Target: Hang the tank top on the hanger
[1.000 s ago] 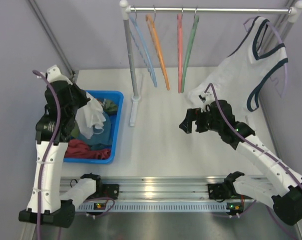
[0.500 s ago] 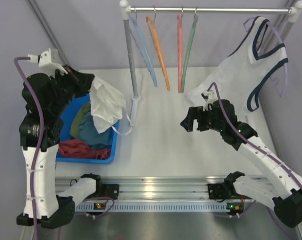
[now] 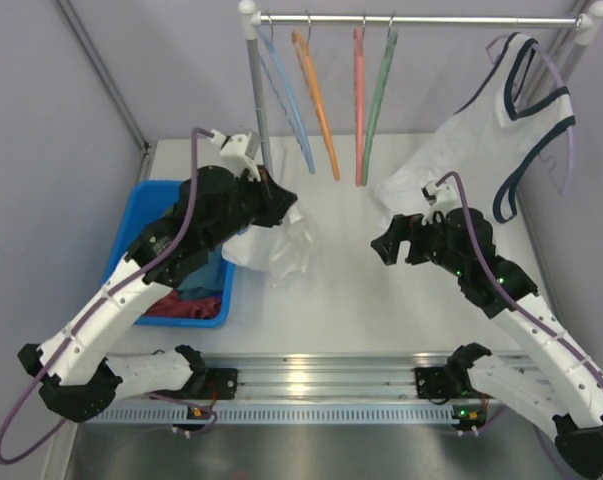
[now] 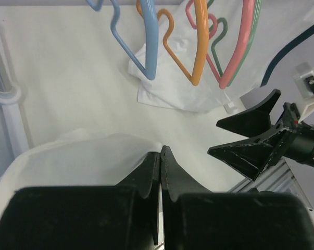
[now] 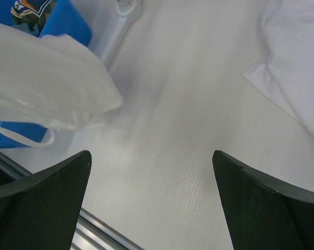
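The left pincer (image 3: 281,203) is pressed together on a fold of the plain white sleeveless tank top of thin soft cloth (image 3: 279,243); the garment hangs from it in a loose bunch, drooping below and mostly to the left of the fingertips, its lower end at or just above the white table (image 3: 341,300), I cannot tell which; it is still partly over the right rim of the blue plastic bin (image 3: 131,215) and close in front of the rack's post.

The right pincer (image 3: 382,243) is spread wide and grips nothing; its mouth faces left, straight at the cloth, with a bare stretch of table between them; from its own camera the tank top (image 5: 47,88) sits up and to the left of the gap between the fingers (image 5: 150,154).

The thin sage-green plastic hanger with a metal hook (image 3: 379,95) hangs from the metal rail (image 3: 421,20), rightmost of four, touching or nearly touching a salmon-red one (image 3: 359,100); seen edge-on, its long axis runs down from the rail toward the arms; it lies behind and above both pincers, nearer the right.

So I judge the next move turns on the sideways gap; the cloth lies left of the free pincer, roughly level with it.
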Tool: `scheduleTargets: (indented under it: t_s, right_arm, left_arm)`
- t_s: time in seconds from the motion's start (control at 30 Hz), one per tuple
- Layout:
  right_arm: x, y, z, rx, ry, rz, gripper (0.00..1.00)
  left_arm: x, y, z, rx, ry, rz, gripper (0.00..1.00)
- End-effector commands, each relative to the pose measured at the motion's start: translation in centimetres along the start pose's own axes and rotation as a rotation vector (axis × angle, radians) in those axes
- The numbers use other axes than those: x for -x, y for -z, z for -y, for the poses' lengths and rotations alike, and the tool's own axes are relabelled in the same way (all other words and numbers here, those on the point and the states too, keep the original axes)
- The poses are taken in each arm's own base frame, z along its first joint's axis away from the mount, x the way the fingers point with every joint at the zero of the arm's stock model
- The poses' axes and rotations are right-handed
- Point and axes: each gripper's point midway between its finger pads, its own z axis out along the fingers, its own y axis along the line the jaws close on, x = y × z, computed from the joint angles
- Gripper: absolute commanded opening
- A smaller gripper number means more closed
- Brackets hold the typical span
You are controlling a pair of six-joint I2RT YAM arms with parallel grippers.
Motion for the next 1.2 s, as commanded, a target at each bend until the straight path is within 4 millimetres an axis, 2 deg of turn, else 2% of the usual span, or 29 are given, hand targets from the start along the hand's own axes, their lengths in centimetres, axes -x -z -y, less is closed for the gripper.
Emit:
scheduleTargets:
  t_s: [0.0,0.03,0.07,0.13,0.23,0.37,0.5,0.53,0.57,0.6,0.67,0.7,0.73,0.83,0.97,1.0,1.13,1.17]
  right_arm:
    - [2.8,2.0,-0.4,-0.014,0.020,0.095,1.00]
    - [2.9,2.3,-0.4,-0.020,0.018,0.100,1.00]
    - [2.9,2.6,-0.1,-0.032,0.020,0.105,1.00]
    - [2.4,2.9,0.2,-0.046,0.021,0.095,1.00]
    - [1.3,3.0,0.7,-0.060,0.023,0.068,1.00]
    - [-0.1,3.0,1.7,-0.097,0.020,0.040,0.98]
    - [-2.4,2.2,2.2,-0.102,-0.012,-0.015,0.95]
    - [-2.9,1.9,2.4,-0.106,-0.017,-0.030,0.94]
    - [-3.7,1.4,1.8,-0.069,-0.032,-0.061,0.89]
    - [-5.1,0.9,2.0,-0.067,-0.041,-0.096,0.86]
    - [-6.5,0.3,2.0,-0.051,-0.068,-0.131,0.81]
    - [-8.0,-0.4,2.6,-0.064,-0.079,-0.162,0.80]
    - [-8.7,-0.7,2.8,-0.068,-0.085,-0.176,0.79]
    - [-11.1,-1.7,3.7,-0.087,-0.094,-0.225,0.75]
    - [-13.0,-2.9,4.1,-0.081,-0.097,-0.275,0.59]
    - [-13.4,-3.2,4.2,-0.083,-0.097,-0.292,0.58]
    - [-14.7,-4.0,4.5,-0.103,-0.097,-0.326,0.51]
    - [-15.0,-4.2,4.5,-0.106,-0.100,-0.333,0.49]
  left_arm:
    - [0.2,-1.8,1.7,-0.001,0.034,0.092,0.00]
    - [-1.6,-2.8,1.3,0.014,0.040,0.058,0.00]
    - [-2.3,-3.4,1.5,0.007,0.050,0.052,0.00]
    - [-5.9,-5.4,0.8,0.017,0.063,-0.027,0.00]
    - [-9.1,-7.8,0.8,-0.002,0.077,-0.089,0.00]
    - [-11.2,-9.9,0.1,0.029,0.069,-0.130,0.00]
    - [-13.3,-10.6,-3.3,0.180,0.072,-0.152,0.00]
    - [-14.3,-10.6,-4.5,0.227,0.076,-0.159,0.00]
    - [-14.9,-10.6,-5.1,0.242,0.081,-0.166,0.00]
    - [-15.5,-10.8,-6.3,0.275,0.088,-0.180,0.00]
    - [-17.2,-10.6,-8.5,0.348,0.104,-0.222,0.00]
    - [-17.6,-10.7,-9.9,0.386,0.114,-0.230,0.00]
    - [-18.8,-10.4,-11.3,0.422,0.130,-0.254,0.00]
    - [-20.7,-9.9,-13.9,0.455,0.166,-0.284,0.00]
    - [-22.5,-10.0,-14.9,0.441,0.178,-0.330,0.14]
    - [-22.9,-10.2,-14.5,0.415,0.180,-0.353,0.28]
    - [-22.2,-10.2,-13.3,0.348,0.139,-0.366,0.47]
    - [-21.9,-10.1,-13.1,0.334,0.127,-0.361,0.48]
